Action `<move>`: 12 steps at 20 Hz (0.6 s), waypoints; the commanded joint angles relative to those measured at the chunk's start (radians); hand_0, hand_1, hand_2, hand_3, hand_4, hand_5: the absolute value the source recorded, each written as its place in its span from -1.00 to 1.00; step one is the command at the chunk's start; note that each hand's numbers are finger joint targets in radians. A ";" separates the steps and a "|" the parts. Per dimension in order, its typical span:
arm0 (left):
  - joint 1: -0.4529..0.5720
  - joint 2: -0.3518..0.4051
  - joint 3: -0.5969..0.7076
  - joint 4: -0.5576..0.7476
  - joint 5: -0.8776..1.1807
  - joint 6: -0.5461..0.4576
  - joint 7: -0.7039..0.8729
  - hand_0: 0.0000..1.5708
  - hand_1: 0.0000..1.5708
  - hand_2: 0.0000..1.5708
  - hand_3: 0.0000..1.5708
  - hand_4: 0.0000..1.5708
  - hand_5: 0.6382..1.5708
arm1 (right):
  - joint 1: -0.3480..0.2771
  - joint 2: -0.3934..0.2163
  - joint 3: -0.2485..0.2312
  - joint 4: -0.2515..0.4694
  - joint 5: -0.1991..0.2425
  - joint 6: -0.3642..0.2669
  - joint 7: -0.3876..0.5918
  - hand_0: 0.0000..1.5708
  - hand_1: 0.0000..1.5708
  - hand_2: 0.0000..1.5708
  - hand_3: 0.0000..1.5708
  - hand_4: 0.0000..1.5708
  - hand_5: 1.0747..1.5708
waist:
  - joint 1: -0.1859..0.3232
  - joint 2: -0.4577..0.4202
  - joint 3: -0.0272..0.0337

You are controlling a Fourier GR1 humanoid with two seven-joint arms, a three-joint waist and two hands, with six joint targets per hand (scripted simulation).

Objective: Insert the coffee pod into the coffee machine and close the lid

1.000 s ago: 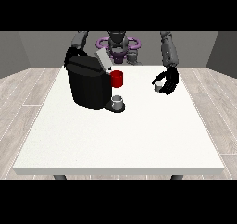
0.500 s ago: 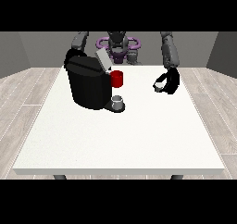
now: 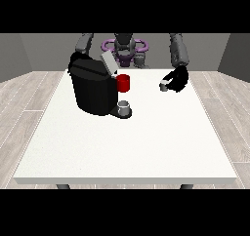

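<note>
A black coffee machine (image 3: 93,89) stands on the white table (image 3: 127,142) at the view's left, with its grey lid (image 3: 109,63) tilted up. A red part (image 3: 123,83) sticks out at its front, above a small grey cup (image 3: 124,106) on its base. The hand at the view's right (image 3: 177,79) hovers over the table's far right part, its fingers curled round a small grey coffee pod (image 3: 164,86). The arm at the view's left (image 3: 84,45) reaches down behind the machine, and its hand is hidden.
The table's near half and right side lie bare. The robot's torso (image 3: 125,49) stands behind the far edge. A grey wooden floor surrounds the table.
The hand at the view's right has shifted slightly up and left with the pod. The machine and its lid stay as they were.
</note>
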 commanded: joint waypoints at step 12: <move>-0.200 0.011 0.014 -0.084 0.001 -0.153 0.070 0.60 0.60 0.69 0.63 -0.32 1.00 | -0.056 0.016 0.008 0.062 -0.007 0.018 -0.045 -1.00 -1.00 -1.00 -1.00 -0.39 1.00 | -0.050 -0.018 -0.0001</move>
